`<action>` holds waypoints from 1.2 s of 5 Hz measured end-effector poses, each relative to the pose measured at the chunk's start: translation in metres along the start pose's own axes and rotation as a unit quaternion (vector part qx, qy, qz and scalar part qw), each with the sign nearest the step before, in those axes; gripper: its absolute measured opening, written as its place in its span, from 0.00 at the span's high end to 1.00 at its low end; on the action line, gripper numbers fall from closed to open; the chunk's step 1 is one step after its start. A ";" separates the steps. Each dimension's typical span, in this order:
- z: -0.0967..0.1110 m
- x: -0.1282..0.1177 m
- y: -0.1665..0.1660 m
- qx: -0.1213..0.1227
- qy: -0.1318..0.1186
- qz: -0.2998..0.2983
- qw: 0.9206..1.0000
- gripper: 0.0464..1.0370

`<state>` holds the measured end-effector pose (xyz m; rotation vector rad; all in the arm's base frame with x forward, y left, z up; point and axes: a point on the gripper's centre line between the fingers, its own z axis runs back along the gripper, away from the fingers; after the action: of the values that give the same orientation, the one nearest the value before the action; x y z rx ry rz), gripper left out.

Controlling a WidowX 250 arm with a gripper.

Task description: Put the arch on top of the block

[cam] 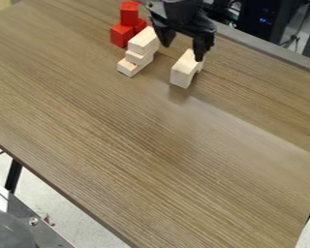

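The step in hand was judged to be the pick-up of the arch, ahead of any placing. The pale, unpainted wooden arch point(181, 77) stood on the brown wood-grain worktop point(138, 131), right of centre in the upper part of the frame, with its cut-out facing the right side of the frame. The black two-finger gripper point(182, 47) hung over its far end with its fingers well apart and nothing clamped between them. One finger overlapped the arch's far end in the view; contact could not be confirmed.

To the left stood a stepped stack of pale wooden blocks point(143, 42), apart from the arch. Beside it, towards the top edge, was a group of red blocks point(122, 35), one raised above the others. The pale stack was judged the likelier destination, though the frame did not settle which block was meant.

The next move called for centring the gripper across the arch's narrow width, lowering, and closing on its sides. A lift clear of the stack's top and a level carry to the left would then be required. An off-centre grip could have twisted the arch; a low carry could have knocked the stack.

Containers: none noted. The arch and both block groups stood directly on the worktop.
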<state>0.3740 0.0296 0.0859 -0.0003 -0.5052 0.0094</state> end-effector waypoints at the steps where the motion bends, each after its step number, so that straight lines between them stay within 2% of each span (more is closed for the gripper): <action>1: -0.004 0.003 -0.005 0.007 -0.017 0.002 1.000 0.04; 4: -0.023 -0.003 -0.002 0.018 -0.015 -0.011 1.000 0.04; 6: -0.039 -0.011 0.004 0.024 0.004 -0.007 1.000 0.04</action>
<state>0.3832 0.0335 0.0469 0.0502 -0.4978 0.0077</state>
